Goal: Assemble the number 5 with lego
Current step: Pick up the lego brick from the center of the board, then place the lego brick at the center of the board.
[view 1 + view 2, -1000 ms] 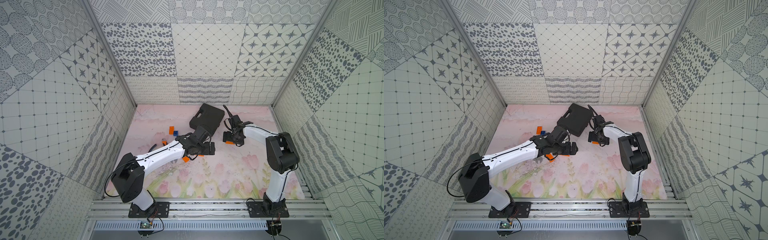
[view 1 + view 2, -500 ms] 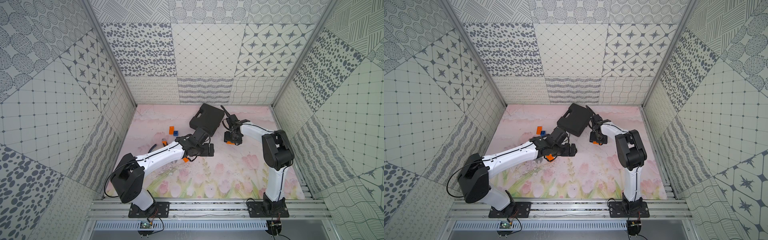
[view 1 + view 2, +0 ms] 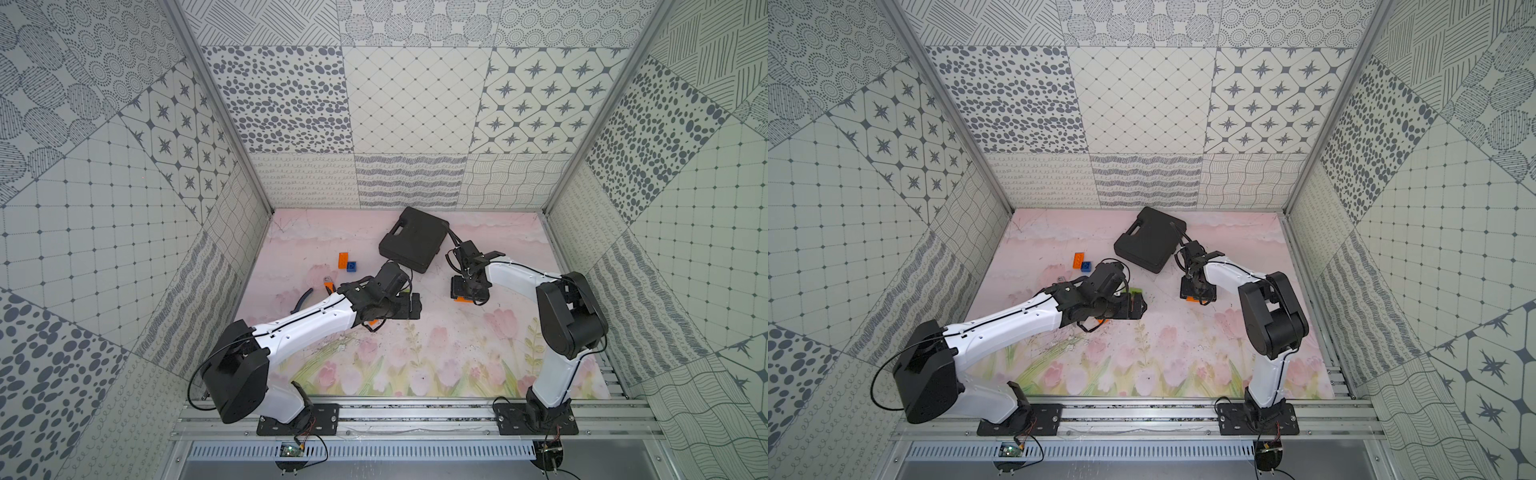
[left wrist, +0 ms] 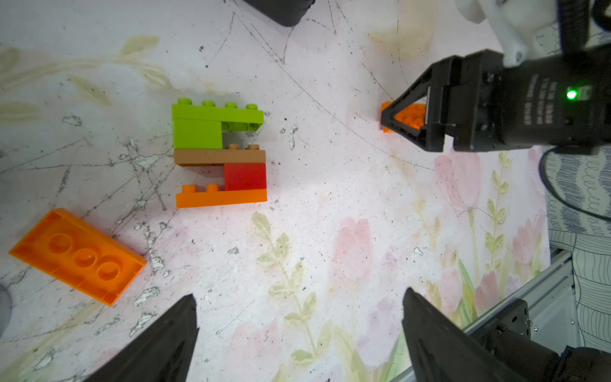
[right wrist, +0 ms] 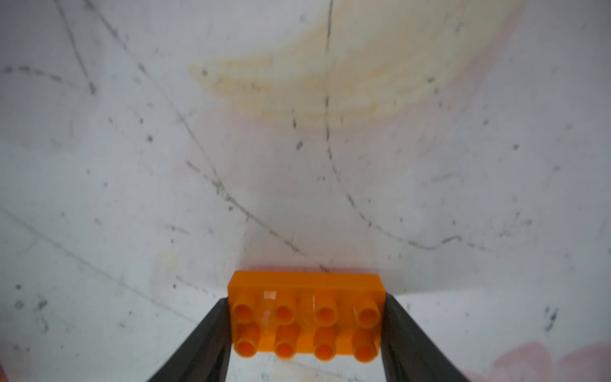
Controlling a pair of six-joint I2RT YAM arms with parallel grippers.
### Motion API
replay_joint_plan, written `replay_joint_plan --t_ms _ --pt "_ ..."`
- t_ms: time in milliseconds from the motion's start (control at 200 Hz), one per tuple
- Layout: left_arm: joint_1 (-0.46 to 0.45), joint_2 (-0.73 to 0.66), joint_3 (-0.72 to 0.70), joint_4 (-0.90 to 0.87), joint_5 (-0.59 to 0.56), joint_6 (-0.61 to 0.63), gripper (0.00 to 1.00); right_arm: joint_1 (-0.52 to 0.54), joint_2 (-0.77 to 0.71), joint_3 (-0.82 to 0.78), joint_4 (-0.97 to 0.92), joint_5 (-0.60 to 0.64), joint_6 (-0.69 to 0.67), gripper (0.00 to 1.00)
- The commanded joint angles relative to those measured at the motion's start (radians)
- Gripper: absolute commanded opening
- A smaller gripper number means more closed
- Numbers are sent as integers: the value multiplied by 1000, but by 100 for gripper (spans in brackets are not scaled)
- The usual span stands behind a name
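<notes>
Seemingly, right claw (image 5: 305,299) clamps orange brick (image 5: 305,325) endwise, studs up.

The left arm (image 3: 307,328) and the right arm (image 3: 513,276) are built of white moulded links, joined by bulky black joint housings (image 3: 571,320) and carried on flat black base plates (image 3: 536,419). Thin black cables (image 3: 872,384) are run along the white shells and looped at the joints. The right gripper (image 5: 305,299) is fitted with tapered black fingers (image 5: 198,347), and its black housing (image 4: 515,109) is marked with pale lettering and a lit green lamp (image 4: 571,95).

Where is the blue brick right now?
In both top views, the blue brick sits back-left on the mat, beside an orange brick, left of the black case.
</notes>
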Motion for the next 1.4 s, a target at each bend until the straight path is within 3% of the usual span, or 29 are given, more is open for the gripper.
replay_joint_plan --t_ms 0,300,490,675,881,1396 --pt "-7 -84 -82 77 -37 -18 100 74 -95 -71 8 -25 63 61" --pt "-7 -244 -240 110 -112 -83 100 360 -174 -176 24 6 275 62" --pt "-7 -282 -278 104 -130 -108 100 439 -134 -182 38 36 354 62" --pt "-7 -297 -276 90 -164 -118 100 455 -105 -181 29 89 395 63" --pt "-7 -335 -304 78 -215 -140 100 455 -71 -173 45 61 399 63" --pt "-5 -341 -296 71 -237 -132 100 456 -88 -180 39 61 412 77"
